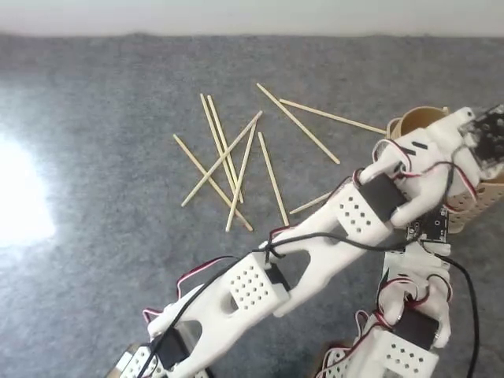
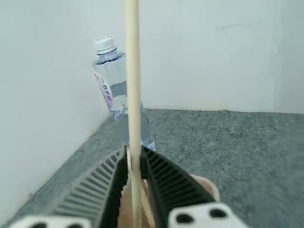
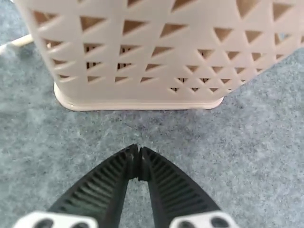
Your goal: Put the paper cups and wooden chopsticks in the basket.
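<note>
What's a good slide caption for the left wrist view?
Left gripper shut on a wooden chopstick, with a water bottle by the wall beyond.

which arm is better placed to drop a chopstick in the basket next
Left. The left fingers are shut on a chopstick. The right fingers are shut and empty, low over the mat facing the basket wall, so that arm would first need to fetch one.
</note>
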Tool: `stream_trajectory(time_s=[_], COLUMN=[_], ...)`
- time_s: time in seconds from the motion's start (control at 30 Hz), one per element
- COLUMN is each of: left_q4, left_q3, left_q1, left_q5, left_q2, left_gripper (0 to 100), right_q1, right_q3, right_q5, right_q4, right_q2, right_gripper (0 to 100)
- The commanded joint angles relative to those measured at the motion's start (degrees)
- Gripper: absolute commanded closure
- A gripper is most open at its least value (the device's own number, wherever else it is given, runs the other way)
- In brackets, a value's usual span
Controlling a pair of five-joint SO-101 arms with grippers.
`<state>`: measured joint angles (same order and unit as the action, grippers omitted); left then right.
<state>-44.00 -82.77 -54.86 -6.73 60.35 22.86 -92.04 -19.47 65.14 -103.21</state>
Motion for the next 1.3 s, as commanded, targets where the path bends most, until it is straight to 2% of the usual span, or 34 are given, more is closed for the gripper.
stream_trajectory(time_s=[0.0, 0.13, 0.27, 0.43, 0.53, 0.77, 0.97, 1.27], left_q4=[-6.86, -12.92, -13.8, -10.02, -7.82, -8.7, -22.15, -43.43], left_q3=[-3.38, -3.38, -3.47, -11.47, -13.41, -13.32, -13.23, -13.23], left_q1=[-1.49, -2.02, -1.76, -0.09, 0.09, 0.88, 6.42, 23.65], left_q5=[-0.62, 2.02, 6.86, 4.04, -2.02, -13.27, -14.42, -14.33], left_q2=[-0.7, -1.23, -1.23, -1.32, -3.52, -13.8, -23.12, -37.45], left_gripper=[91, 81, 73, 73, 74, 88, 91, 91], right_q1=[-0.4, -0.4, -0.4, -0.4, -0.48, -1.71, -2.33, -2.33], right_q3=[0.53, 0.53, 0.53, 0.53, 0.53, -1.67, -1.93, -2.2], right_q5=[-0.88, -0.88, -0.88, -0.88, -0.88, -2.81, -2.99, -2.9], right_q4=[-1.19, -1.19, -1.19, -1.19, -1.27, -2.95, -2.95, -3.3], right_q2=[-0.75, -0.75, -0.75, -0.75, -0.75, -0.75, -0.75, -0.75], right_gripper=[99.1, 99.1, 99.1, 99.1, 99.1, 99.1, 99.1, 99.1])
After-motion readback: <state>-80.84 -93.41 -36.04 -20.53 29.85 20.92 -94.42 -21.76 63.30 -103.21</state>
